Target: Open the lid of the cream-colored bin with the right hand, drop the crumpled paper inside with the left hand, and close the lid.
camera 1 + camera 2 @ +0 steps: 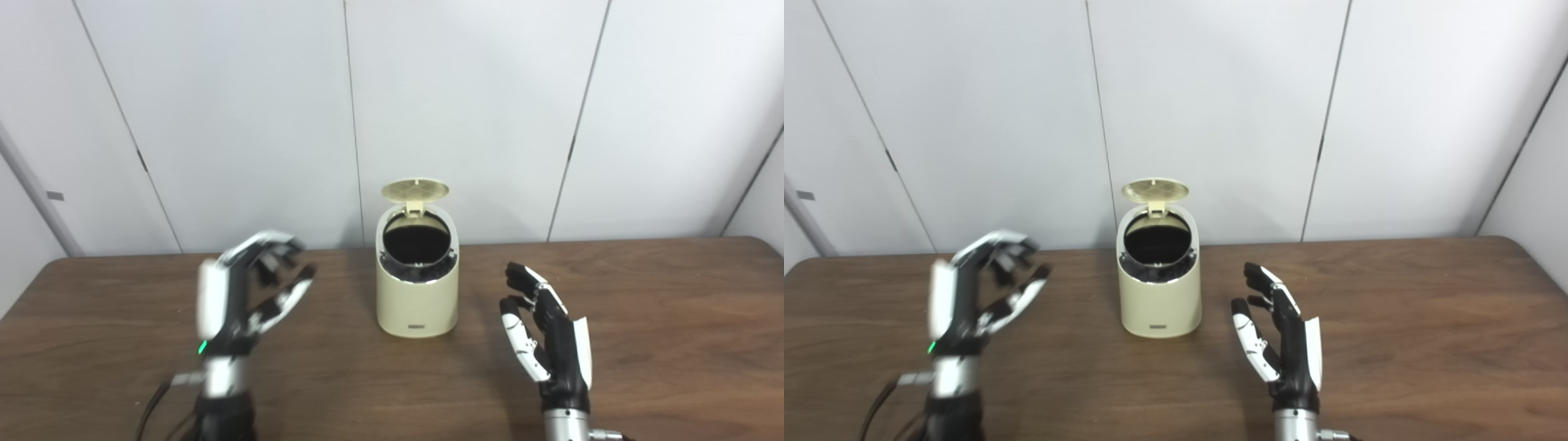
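The cream-colored bin (pixel 418 294) stands on the brown table (pixel 661 306), near its middle. Its round lid (pixel 415 190) is flipped up at the back, and the dark opening (pixel 416 237) shows. No crumpled paper is in view. My left hand (pixel 248 294) is raised left of the bin, its fingers apart and curled, holding nothing. My right hand (pixel 545 334) is raised right of the bin, open, its fingers upright, apart from the bin. The same scene shows in the right eye view, with the bin (pixel 1159 294), left hand (pixel 980 294) and right hand (pixel 1280 334).
A white panelled wall (pixel 245 122) stands right behind the table's far edge. The table's right corner (pixel 756 242) is rounded. Cables (pixel 153 407) hang by my left forearm.
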You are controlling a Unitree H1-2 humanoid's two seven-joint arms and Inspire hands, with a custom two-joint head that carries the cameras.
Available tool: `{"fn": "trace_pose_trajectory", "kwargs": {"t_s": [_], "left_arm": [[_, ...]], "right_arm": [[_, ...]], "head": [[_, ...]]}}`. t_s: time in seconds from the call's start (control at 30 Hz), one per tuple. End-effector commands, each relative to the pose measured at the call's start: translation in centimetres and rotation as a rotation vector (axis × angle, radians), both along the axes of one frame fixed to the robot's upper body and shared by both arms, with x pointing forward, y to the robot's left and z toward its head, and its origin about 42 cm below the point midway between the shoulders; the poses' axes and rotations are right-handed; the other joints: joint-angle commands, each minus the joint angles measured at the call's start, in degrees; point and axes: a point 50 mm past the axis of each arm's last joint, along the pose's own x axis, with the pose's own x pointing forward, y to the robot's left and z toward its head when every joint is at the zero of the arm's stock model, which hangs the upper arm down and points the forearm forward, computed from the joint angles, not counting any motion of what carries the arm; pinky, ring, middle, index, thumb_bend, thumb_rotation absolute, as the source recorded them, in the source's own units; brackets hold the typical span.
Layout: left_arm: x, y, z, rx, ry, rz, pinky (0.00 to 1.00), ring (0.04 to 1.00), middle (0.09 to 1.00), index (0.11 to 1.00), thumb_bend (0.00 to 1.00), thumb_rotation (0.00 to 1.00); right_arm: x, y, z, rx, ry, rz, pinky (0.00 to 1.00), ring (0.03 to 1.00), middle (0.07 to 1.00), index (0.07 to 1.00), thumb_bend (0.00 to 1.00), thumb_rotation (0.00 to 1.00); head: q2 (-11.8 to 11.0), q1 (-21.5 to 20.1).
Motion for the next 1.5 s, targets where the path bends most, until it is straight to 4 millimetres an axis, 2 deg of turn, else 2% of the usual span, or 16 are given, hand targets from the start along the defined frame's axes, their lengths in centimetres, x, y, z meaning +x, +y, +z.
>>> {"fn": "trace_pose_trajectory", "kwargs": {"t_s": [0.0,0.07,0.17,0.2,0.3,0.5,0.63,1.0,1.27,1.3,1.33,1.4,1.47], "left_arm": [[-0.6,0.2,0.4,-0.065,-0.019,-0.017,0.24,0.295,0.453,0.505,0.51,0.00],[-1.8,0.5,-0.7,-0.115,0.019,-0.008,0.30,0.351,0.466,0.504,0.51,0.00],[-3.2,0.8,-2.1,-0.165,0.064,0.002,0.33,0.389,0.472,0.502,0.51,0.00],[-3.6,0.8,-2.4,-0.178,0.078,0.001,0.35,0.407,0.473,0.493,0.50,0.03],[-4.5,0.9,-3.2,-0.197,0.110,-0.001,0.37,0.457,0.512,0.488,0.49,0.08],[-5.6,0.9,-4.7,-0.237,0.164,0.007,0.40,0.502,0.550,0.489,0.49,0.08],[-5.6,0.7,-4.8,-0.244,0.167,0.007,0.40,0.502,0.549,0.488,0.49,0.08],[-5.3,0.3,-5.1,-0.259,0.181,0.000,0.41,0.519,0.557,0.489,0.49,0.08],[-5.4,0.0,-4.5,-0.254,0.192,-0.079,0.49,0.591,0.614,0.494,0.48,0.09],[-5.4,0.0,-4.3,-0.254,0.190,-0.085,0.52,0.612,0.632,0.567,0.39,0.36],[-5.4,0.0,-4.1,-0.251,0.185,-0.090,0.54,0.624,0.644,0.596,0.36,0.46],[-5.5,0.0,-3.7,-0.244,0.174,-0.098,0.56,0.651,0.670,0.633,0.33,0.55],[-5.6,-0.1,-3.4,-0.250,0.162,-0.106,0.57,0.663,0.683,0.650,0.32,0.58]], "right_arm": [[-1.1,-2.2,-3.0,-0.055,0.087,-0.016,0.70,0.785,0.793,0.777,0.21,0.66],[-1.1,-2.4,-3.1,-0.050,0.087,-0.015,0.70,0.786,0.793,0.778,0.20,0.66],[-1.1,-2.8,-3.1,-0.059,0.085,-0.016,0.70,0.787,0.793,0.777,0.20,0.66],[-1.1,-3.0,-3.2,-0.062,0.083,-0.017,0.70,0.788,0.793,0.776,0.20,0.66],[-1.0,-3.4,-3.2,-0.069,0.078,-0.016,0.69,0.784,0.787,0.767,0.19,0.65],[-1.3,-4.0,-3.2,-0.077,0.081,-0.021,0.70,0.788,0.789,0.770,0.20,0.66],[-1.5,-4.4,-3.2,-0.078,0.074,-0.015,0.70,0.791,0.793,0.771,0.19,0.69],[-1.6,-4.7,-3.2,-0.045,0.068,-0.006,0.71,0.801,0.802,0.775,0.19,0.68],[-1.8,-5.1,-1.7,-0.078,0.015,-0.040,0.71,0.789,0.788,0.765,0.19,0.71],[-1.9,-5.1,-1.3,-0.073,0.001,-0.045,0.70,0.782,0.783,0.761,0.20,0.70],[-1.9,-5.3,-1.0,-0.069,-0.014,-0.048,0.70,0.782,0.782,0.761,0.20,0.69],[-2.0,-5.5,-0.3,-0.063,-0.048,-0.047,0.72,0.797,0.794,0.770,0.20,0.67],[-2.1,-5.9,0.3,-0.076,-0.077,-0.054,0.73,0.806,0.803,0.774,0.20,0.67]], "head": [[0.1,0.3],[0.1,0.5],[0.0,0.8],[0.1,0.9],[0.1,1.0],[0.4,1.4],[0.8,1.6],[1.0,1.3],[1.3,1.1],[1.3,1.1],[1.2,1.0],[1.2,1.0],[1.3,1.1]]}}
